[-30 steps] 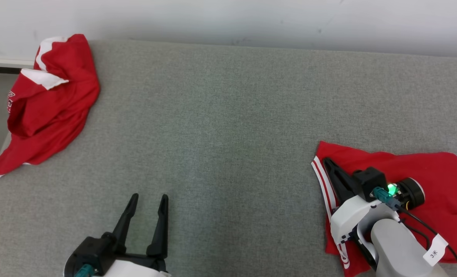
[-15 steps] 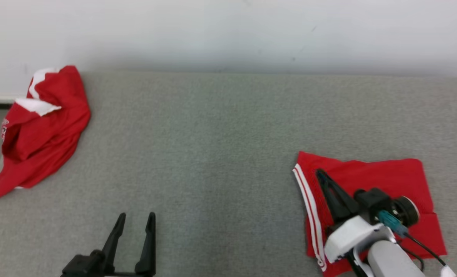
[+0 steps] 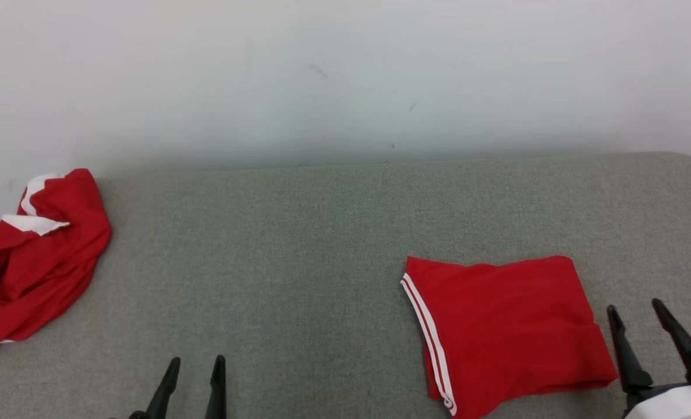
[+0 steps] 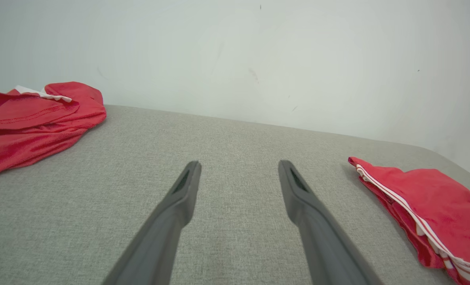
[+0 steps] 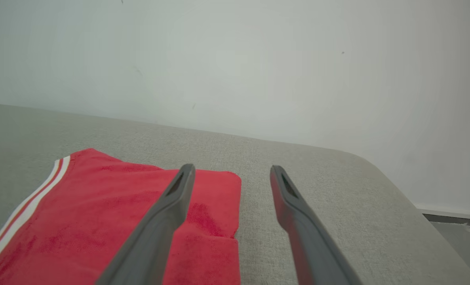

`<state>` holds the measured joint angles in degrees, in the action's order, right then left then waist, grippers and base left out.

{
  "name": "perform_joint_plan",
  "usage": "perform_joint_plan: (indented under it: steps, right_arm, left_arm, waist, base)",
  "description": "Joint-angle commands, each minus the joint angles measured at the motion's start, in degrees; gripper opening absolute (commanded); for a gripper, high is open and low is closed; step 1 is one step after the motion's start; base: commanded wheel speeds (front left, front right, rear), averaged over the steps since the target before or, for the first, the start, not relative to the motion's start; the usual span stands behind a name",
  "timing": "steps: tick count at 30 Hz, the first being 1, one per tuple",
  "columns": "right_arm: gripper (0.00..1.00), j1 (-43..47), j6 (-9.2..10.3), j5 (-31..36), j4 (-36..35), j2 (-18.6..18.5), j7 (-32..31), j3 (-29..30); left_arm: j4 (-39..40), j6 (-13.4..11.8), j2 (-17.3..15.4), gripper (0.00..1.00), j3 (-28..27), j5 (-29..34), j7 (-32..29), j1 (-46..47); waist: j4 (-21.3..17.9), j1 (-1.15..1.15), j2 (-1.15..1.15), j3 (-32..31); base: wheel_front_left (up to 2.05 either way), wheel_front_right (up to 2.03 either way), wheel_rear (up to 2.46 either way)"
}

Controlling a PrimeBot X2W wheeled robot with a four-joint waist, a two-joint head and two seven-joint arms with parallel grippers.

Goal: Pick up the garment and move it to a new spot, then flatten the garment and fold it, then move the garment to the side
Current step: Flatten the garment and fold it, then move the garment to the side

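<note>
The folded red garment point(image 3: 502, 326) with white stripes along its left edge lies flat on the right part of the grey padded table point(image 3: 293, 262). It also appears in the left wrist view point(image 4: 429, 202) and the right wrist view point(image 5: 100, 213). My right gripper point(image 3: 634, 306) stands open just right of the garment's near right corner, holding nothing. In its own view point(image 5: 231, 168) the left finger hangs over the garment's right edge. Far to the left of the garment, my left gripper point(image 3: 197, 361) is open and empty at the table's front point(image 4: 238, 163).
A second red garment point(image 3: 36, 262) with white trim lies crumpled at the table's far left edge point(image 4: 29, 118). A pale wall runs behind the table. The table's rounded right corner point(image 5: 377, 170) drops to the floor point(image 5: 456, 225).
The head camera has tilted up, shifting the whole picture. My right gripper has opened, let go of the folded garment and drawn back to its right. The left gripper stays open.
</note>
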<state>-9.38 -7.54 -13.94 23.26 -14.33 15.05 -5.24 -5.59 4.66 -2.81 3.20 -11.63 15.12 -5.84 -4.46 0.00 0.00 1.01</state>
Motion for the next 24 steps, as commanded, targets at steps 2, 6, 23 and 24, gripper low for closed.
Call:
perform_joint_plan:
  steps: [2, 6, 23, 24]
  right_arm:
    - [1.00, 2.2, 0.11, -1.2, -1.6, -0.6, 0.1, 1.9]
    - [1.00, 6.2, 0.11, -2.6, -4.4, -0.9, 0.1, 4.4]
    - [1.00, 9.8, 0.11, -4.4, -3.4, 0.5, 0.1, 5.8]
    - [1.00, 9.4, 0.11, -4.6, -3.4, 0.5, 0.1, 5.7]
  left_arm:
    - [0.1, 0.0, -0.2, 1.00, -0.4, 0.7, 0.0, -1.0]
    - [-0.2, 0.3, -0.2, 1.00, -1.0, 1.2, 0.0, -2.2]
    - [0.6, 0.0, -0.2, 1.00, -1.7, 1.9, 0.0, -4.2]
    - [0.6, 0.1, -0.2, 1.00, -1.7, 1.9, 0.0, -4.2]
  waist:
    - [0.0, 0.00, 0.00, -0.5]
    - [0.1, 0.00, 0.00, -1.5]
    - [-1.1, 0.00, 0.00, -3.8]
    - [-1.1, 0.00, 0.00, -3.7]
  base:
    - [0.00, 0.00, 0.00]
    - [0.00, 0.00, 0.00]
    - [0.00, 0.00, 0.00]
    - [0.00, 0.00, 0.00]
